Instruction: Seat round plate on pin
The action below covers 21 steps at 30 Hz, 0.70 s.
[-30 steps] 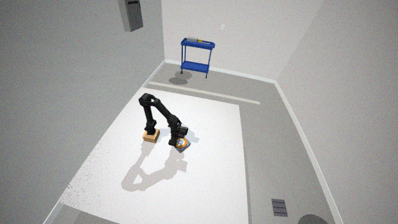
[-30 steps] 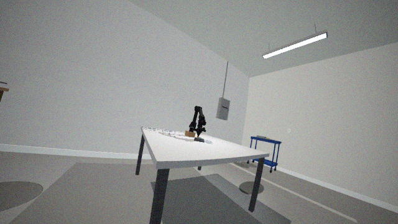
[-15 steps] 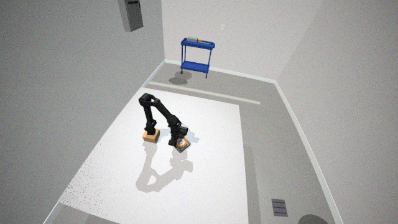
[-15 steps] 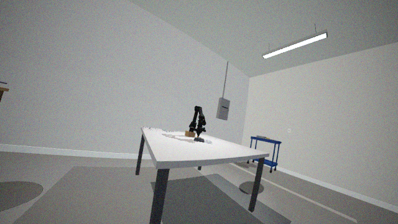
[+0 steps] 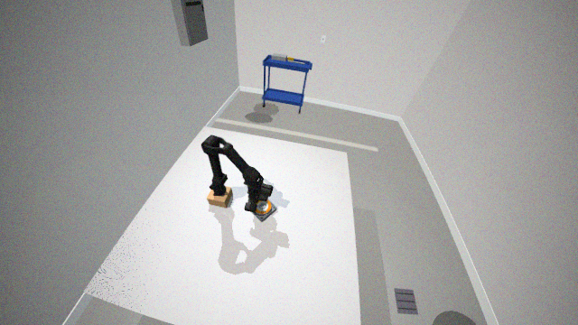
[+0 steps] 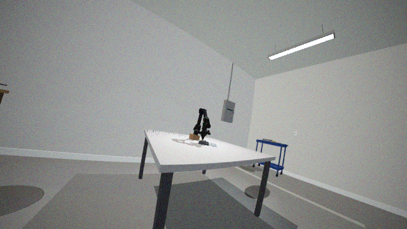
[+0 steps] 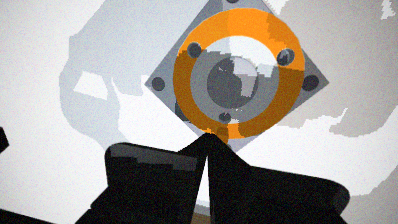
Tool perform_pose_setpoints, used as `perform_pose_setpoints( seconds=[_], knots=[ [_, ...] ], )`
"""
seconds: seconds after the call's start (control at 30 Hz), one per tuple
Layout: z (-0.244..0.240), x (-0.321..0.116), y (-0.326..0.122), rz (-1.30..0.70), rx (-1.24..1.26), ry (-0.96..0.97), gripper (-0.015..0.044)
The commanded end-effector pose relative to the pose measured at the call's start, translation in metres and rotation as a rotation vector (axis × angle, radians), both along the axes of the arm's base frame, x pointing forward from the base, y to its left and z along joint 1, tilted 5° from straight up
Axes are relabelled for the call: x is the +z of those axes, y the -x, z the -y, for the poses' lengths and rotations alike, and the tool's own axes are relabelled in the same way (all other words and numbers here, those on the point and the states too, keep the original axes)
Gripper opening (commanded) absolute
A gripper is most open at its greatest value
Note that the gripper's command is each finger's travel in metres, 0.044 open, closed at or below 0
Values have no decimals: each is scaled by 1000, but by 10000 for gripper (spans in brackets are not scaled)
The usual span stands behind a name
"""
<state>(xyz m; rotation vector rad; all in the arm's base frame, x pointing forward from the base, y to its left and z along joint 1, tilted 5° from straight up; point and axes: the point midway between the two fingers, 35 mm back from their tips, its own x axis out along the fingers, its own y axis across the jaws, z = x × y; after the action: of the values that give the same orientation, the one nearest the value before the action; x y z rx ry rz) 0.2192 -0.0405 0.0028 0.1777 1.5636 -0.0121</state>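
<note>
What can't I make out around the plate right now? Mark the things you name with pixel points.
- Fingertip contact with the plate (image 5: pixel 269 208) (image 7: pixel 245 21): the wrist view looks down past the gripper (image 5: pixel 249 207) (image 7: pixel 209 136), hiding any gap.
- Orange tab: mostly behind the fingertips, wrist view.
- Pin seating: too small in the top and exterior views.

No legible text, labels, brands, numbers or signs in any of the three views. Grey wall box (image 5: pixel 195 23) (image 6: pixel 228 111): dark strip on its front, no characters made out.
</note>
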Motion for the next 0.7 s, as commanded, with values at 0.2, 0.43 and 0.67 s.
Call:
perform_pose_setpoints(
  seconds=[0.2,0.43,0.67],
  knots=[
    [7,-1,2,-9,-12,26,0],
    [7,-1,2,-9,-12,26,0],
    [8,-1,2,-9,-12,26,0]
  ],
)
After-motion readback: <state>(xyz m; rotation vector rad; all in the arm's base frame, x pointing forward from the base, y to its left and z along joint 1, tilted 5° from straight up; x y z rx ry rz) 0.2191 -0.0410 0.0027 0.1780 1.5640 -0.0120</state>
